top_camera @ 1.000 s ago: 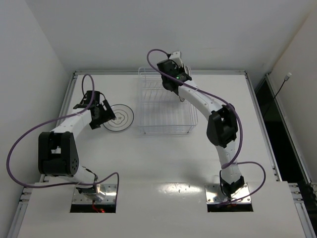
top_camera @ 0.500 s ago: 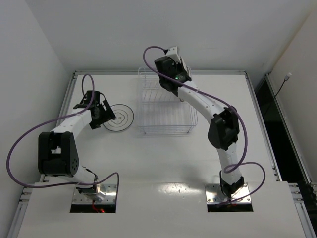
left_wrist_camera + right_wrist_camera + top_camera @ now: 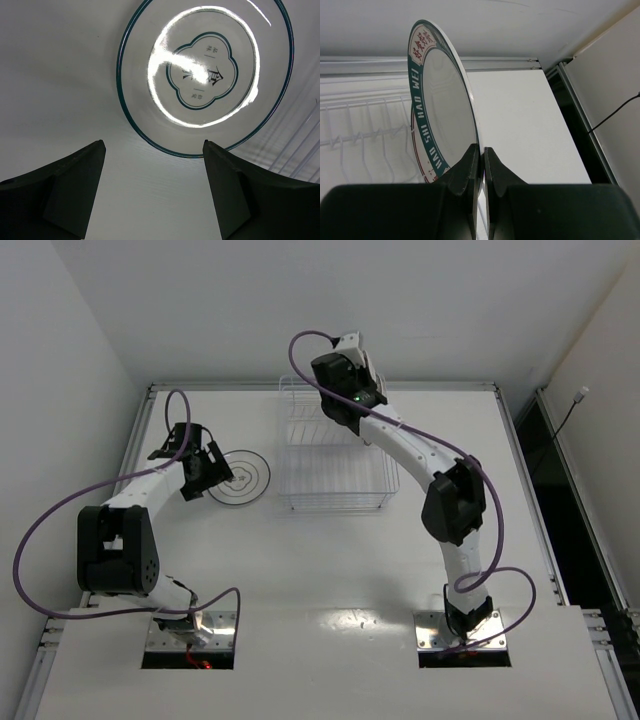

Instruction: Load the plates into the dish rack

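Note:
The white plate with thin dark rings and a grey centre figure [image 3: 240, 478] lies flat on the table left of the dish rack [image 3: 335, 462]. It fills the top of the left wrist view [image 3: 205, 75]. My left gripper [image 3: 207, 468] is open and empty, its jaws just short of the plate's near rim [image 3: 154, 150]. My right gripper [image 3: 345, 392] hangs over the rack's far end, shut on the rim of the dark blue-green rimmed plate [image 3: 442, 105], which stands on edge above the rack wires [image 3: 365, 135]. The orange-centred plate is not in view.
The rack is a white wire basket in the middle of the white table [image 3: 300, 570], and its wires show at the lower right of the left wrist view [image 3: 300, 155]. A raised rail [image 3: 420, 386] borders the table's far edge. A dark gap [image 3: 560, 490] runs along the right side.
My right gripper has shifted slightly left and farther back over the rack with the plate in it. The left arm and the ringed plate have not moved.

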You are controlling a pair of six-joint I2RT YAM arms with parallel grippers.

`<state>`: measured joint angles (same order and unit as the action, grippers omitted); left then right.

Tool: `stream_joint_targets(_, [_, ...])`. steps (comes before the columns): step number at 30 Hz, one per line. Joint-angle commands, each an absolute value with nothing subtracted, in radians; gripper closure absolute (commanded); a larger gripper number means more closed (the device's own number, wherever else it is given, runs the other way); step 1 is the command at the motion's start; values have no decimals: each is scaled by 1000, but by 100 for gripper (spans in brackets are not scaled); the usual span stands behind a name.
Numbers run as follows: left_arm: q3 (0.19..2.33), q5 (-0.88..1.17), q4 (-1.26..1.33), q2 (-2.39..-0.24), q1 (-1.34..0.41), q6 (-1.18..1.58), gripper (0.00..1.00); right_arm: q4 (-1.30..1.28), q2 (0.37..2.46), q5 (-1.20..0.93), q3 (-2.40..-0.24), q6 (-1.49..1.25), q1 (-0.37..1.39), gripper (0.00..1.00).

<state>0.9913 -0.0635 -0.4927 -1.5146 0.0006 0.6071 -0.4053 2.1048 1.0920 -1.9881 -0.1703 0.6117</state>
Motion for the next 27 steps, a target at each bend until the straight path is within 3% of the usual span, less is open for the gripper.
stream_joint_targets(1, [1017, -64, -495, -1514, 5, 612, 24, -397, 2077, 1095, -1973, -224, 618, 100])
stream_joint_targets(18, [1026, -64, -495, -1523, 5, 612, 24, -505, 2108, 904, -1845, -419, 600, 100])
stream_joint_targets(20, [1026, -64, -495, -1523, 5, 612, 24, -505, 2108, 894, -1845, -419, 600, 96])
stream_joint_targets(24, [1026, -64, -495, -1523, 5, 612, 24, -514, 2070, 885, -1845, -419, 600, 76])
stream_joint_targets(25, [1026, -75, -495, -1523, 5, 612, 24, -497, 2051, 876, -1845, -407, 600, 59])
stream_joint_targets(27, [1026, -75, -505, -1523, 5, 612, 24, -467, 2008, 867, -1845, -393, 600, 45])
